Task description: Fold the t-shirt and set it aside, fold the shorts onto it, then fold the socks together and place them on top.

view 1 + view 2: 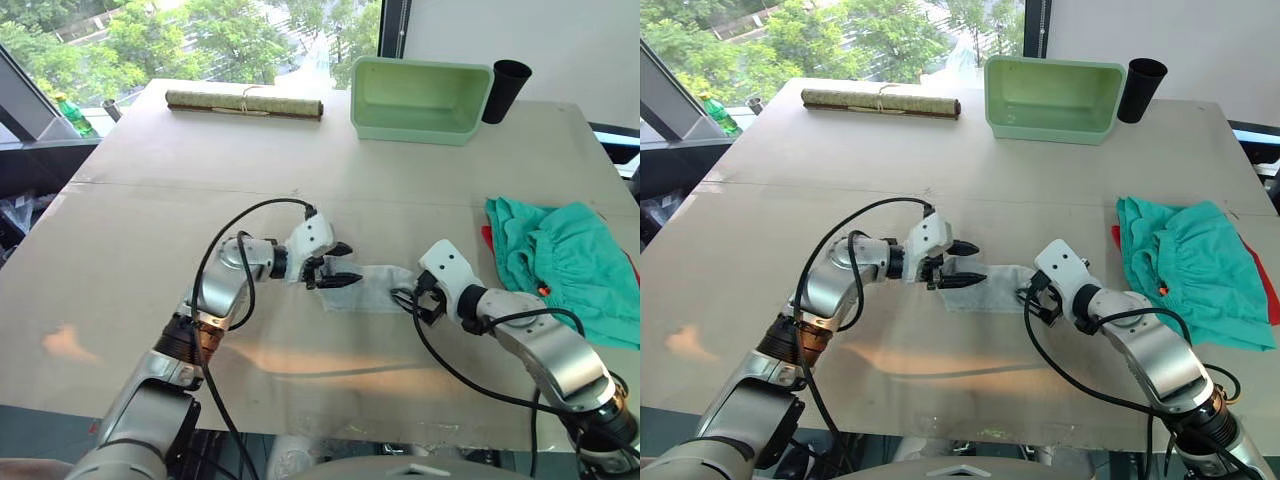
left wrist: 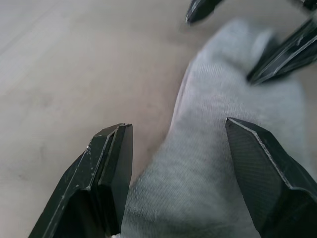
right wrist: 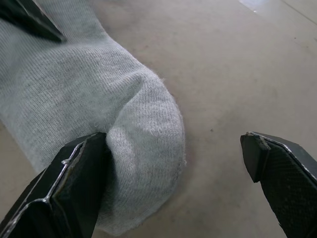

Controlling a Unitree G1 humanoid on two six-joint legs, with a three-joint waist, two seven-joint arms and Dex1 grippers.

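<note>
Grey socks (image 1: pixel 368 287) on table, L gripper (image 1: pixel 333 266) & R gripper (image 1: pixel 418 297) spread at ends

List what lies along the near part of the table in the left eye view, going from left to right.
Left pincer → socks → right pincer → shorts, with the t-shirt's red edge showing beneath the shorts on the far right.

Grey socks (image 1: pixel 372 287) flat mid-table; teal shorts (image 1: pixel 560 265) crumpled over red t-shirt (image 1: pixel 1264 283).
</note>
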